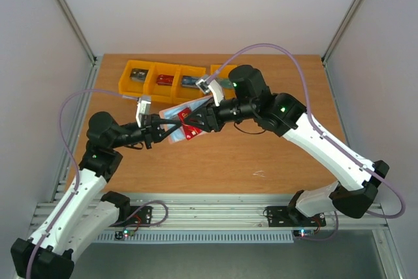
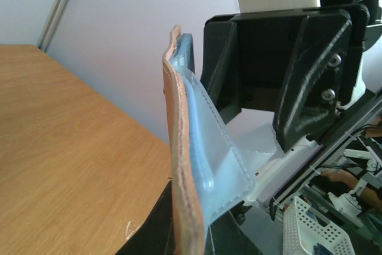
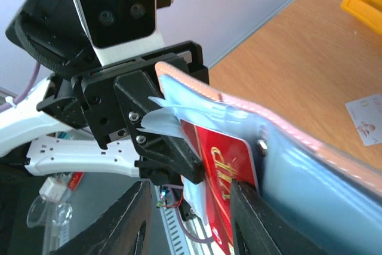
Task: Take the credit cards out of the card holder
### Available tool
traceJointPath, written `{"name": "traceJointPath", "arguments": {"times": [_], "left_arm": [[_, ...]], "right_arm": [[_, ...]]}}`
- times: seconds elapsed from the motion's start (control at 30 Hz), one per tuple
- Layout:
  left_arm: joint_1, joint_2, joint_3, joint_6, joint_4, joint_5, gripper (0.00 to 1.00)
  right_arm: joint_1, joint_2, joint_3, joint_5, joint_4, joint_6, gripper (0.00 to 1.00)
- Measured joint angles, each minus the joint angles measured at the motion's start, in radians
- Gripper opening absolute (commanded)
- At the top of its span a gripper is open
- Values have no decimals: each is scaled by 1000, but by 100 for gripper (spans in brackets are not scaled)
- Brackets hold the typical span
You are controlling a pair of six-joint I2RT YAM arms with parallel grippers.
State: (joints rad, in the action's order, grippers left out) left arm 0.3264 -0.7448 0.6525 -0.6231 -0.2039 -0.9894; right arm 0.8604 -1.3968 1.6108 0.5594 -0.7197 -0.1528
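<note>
Card holder [image 3: 310, 171], pink-edged blue-grey wallet, sits aloft clamped in left gripper [image 1: 162, 130]. One whitish card [image 3: 365, 122] lies on wooden table [image 3: 298, 58]; I see red card [image 3: 221, 171] half-drawn, right gripper [image 3: 191, 207] fingers apart astride it.

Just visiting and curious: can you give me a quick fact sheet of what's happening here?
Left gripper: shut on the holder, held up off the table
Right gripper: open, straddling the red card
Red card: partly sticking out of the holder
Pale card: lying on the table
Bins: orange, at the table's far edge
</note>
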Motion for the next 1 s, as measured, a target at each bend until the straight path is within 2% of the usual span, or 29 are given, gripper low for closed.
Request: {"name": "traceJointPath", "arguments": {"times": [0.17,0.33,0.53,0.6,0.67,0.7,0.77,0.87,1.0], "left_arm": [[2,0,-16,-43,-48,-39,0],[9,-2,-16,-63,-83,-63,0],[11,-3,-16,-76,-101,-73,0],[11,-3,-16,-80,-101,-72,0],[12,-3,-16,-84,-101,-72,0],[12,-3,-16,-85,-102,-72,0],[12,-3,-16,-89,-103,-71,0],[16,-5,-16,-95,-103,-68,8],[27,-11,-32,-103,-100,-43,13]], "right_arm": [[-26,41,-20,-14,17,17,46],[-28,44,-20,-24,17,16,46],[-27,20,0,-3,12,-3,30],[-24,8,1,22,13,-10,20],[-23,0,1,48,13,-22,4],[-23,-2,1,56,13,-26,1],[-24,1,-1,74,16,-30,1],[-42,24,-33,89,40,-23,1],[-84,59,-105,115,80,33,1]]}}
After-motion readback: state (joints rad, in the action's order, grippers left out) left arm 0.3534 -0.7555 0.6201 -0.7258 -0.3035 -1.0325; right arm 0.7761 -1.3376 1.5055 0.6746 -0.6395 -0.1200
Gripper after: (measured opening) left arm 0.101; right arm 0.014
